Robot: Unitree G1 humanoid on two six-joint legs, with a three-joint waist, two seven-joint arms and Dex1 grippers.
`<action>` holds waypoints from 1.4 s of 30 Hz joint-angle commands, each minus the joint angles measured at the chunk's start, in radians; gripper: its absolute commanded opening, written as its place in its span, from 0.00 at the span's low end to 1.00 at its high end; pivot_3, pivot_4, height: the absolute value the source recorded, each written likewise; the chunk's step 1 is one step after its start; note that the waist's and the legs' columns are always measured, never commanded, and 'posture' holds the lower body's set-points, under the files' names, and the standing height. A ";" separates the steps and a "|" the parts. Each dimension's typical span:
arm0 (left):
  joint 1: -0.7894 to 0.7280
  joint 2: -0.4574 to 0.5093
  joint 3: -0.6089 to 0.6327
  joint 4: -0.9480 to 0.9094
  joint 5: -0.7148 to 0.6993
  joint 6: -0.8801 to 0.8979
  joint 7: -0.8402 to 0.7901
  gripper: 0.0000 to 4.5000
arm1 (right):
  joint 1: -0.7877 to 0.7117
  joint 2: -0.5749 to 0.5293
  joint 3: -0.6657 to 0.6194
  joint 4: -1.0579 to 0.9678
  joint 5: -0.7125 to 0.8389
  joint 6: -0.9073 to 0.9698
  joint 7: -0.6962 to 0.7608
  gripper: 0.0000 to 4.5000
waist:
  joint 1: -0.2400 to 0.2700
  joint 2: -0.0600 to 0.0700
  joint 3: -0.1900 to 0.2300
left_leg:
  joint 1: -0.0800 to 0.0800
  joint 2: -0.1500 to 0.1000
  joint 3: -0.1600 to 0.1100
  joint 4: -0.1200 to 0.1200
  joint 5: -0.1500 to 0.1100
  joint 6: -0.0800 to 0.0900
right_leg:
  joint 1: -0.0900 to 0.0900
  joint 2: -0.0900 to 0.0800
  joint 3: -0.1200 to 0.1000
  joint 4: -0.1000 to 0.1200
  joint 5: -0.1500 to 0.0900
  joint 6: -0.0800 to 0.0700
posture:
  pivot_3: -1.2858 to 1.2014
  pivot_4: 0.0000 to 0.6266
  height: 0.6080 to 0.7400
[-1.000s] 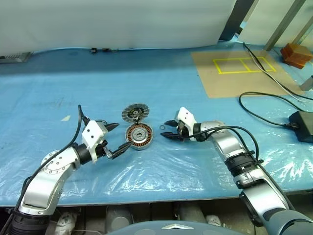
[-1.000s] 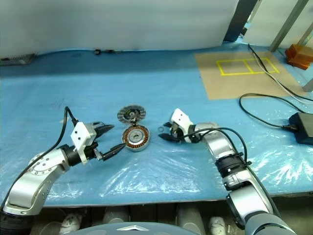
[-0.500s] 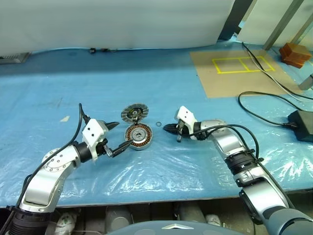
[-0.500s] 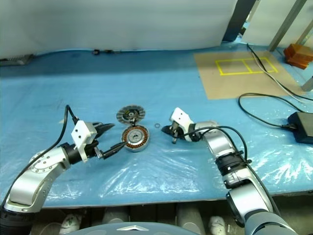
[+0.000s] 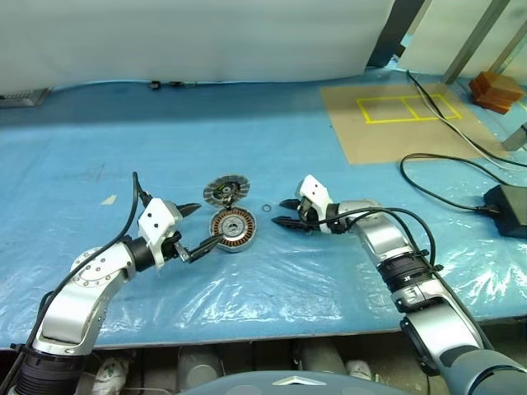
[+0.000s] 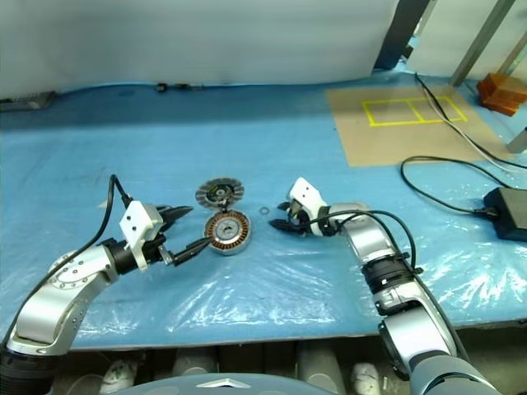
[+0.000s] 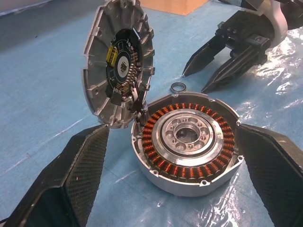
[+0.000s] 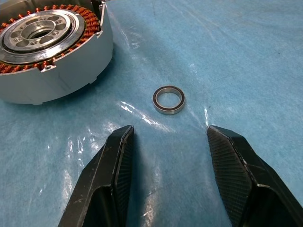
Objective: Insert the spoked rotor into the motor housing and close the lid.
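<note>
The right gripper (image 8: 168,161) has snapped shut and reopened empty, so the small ring (image 8: 169,99) at its twelve o'clock stays ungrasped. The left gripper (image 7: 175,175) stays wide around the motor housing (image 7: 189,144) (lid (image 7: 118,61) hinged up at its ten o'clock).

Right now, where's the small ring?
The small ring lies flat on the blue sheet, just right of the motor housing and directly ahead of the open right gripper, touching neither.
</note>
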 commanded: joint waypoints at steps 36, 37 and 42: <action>0.009 0.010 0.016 -0.026 -0.014 -0.014 -0.007 1.00 | -0.055 0.049 -0.043 0.025 0.024 -0.004 0.014 0.14 | 0.000 0.000 0.000 | 0.000 0.000 0.000 -0.002 0.000 0.000 | -0.002 0.000 -0.001 -0.003 0.000 0.000 | 0.52 0.24 1.00; 0.011 0.012 0.019 -0.028 -0.018 -0.015 -0.012 1.00 | -0.054 0.034 -0.048 -0.003 0.025 -0.003 0.019 0.14 | 0.001 0.001 0.001 | -0.001 0.000 0.000 -0.002 0.000 0.000 | -0.003 0.000 -0.001 -0.004 0.000 0.000 | 0.52 0.24 1.00; 0.016 0.022 0.023 -0.027 -0.009 -0.030 -0.025 1.00 | -0.032 -0.036 -0.050 -0.173 0.095 0.088 0.123 0.14 | 0.004 0.001 0.001 | -0.002 0.000 0.000 -0.005 0.000 0.000 | -0.003 0.000 -0.002 -0.005 0.000 0.000 | 0.52 0.24 1.00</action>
